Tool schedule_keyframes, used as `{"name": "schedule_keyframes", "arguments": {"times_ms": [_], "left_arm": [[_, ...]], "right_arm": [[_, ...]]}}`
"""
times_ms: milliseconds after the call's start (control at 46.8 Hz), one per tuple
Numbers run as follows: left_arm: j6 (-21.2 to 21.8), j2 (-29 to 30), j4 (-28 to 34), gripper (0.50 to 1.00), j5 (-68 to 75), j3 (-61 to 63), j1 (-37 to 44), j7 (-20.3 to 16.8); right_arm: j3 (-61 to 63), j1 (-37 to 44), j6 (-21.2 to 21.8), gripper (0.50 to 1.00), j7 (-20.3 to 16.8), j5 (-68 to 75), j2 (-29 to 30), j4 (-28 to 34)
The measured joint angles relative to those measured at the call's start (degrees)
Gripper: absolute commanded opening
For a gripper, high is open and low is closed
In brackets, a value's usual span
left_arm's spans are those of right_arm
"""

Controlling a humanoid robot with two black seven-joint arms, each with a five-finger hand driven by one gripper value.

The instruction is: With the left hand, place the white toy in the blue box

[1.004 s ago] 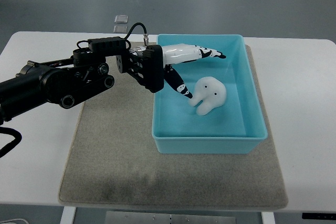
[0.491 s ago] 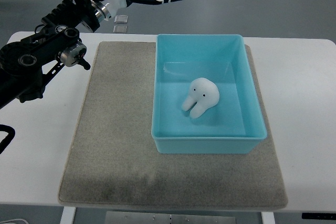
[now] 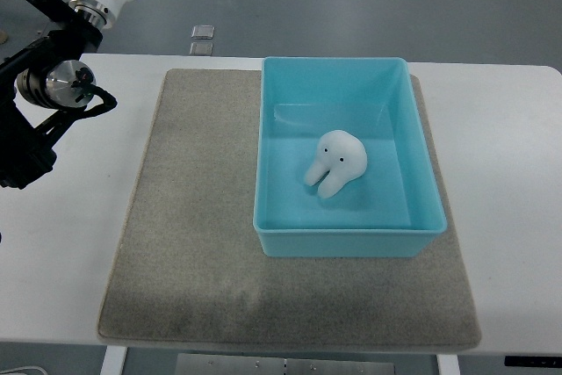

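1. White toy [image 3: 336,162] lies inside the blue box [image 3: 421,208], on its floor.
2. Left arm [image 3: 53,76] runs off the top-left corner; its hand is cut off, so finger state can't be told.

Bright, even light from overhead, with soft, short shadows. Faint glare on the floor of the blue box [image 3: 351,111]. Sharp throughout, perhaps slightly softer toward the desk [image 3: 509,173] corners.

1 steep overhead view of the table [image 3: 509,129].
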Motion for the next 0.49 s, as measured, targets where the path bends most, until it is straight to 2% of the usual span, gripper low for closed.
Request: {"name": "schedule_keyframes", "arguments": {"times_ms": [171, 321, 491], "left_arm": [[0.5, 1.1, 2.5, 0.994, -7.0, -0.3, 2.7, 2.0], [-0.4, 1.3, 5.4, 0.994, -13.6, -0.3, 3.9, 6.7], [-1.7, 2.0, 7.6, 0.994, -14.2, -0.9, 5.1, 7.3]], "right_arm": [[0.0, 0.0, 0.0, 0.936, 0.0, 0.0, 0.0, 0.0], [0.0, 0.0, 0.0, 0.936, 0.0, 0.0, 0.0, 0.0], [0.0, 0.0, 0.0, 0.936, 0.0, 0.0, 0.0, 0.0]]}}
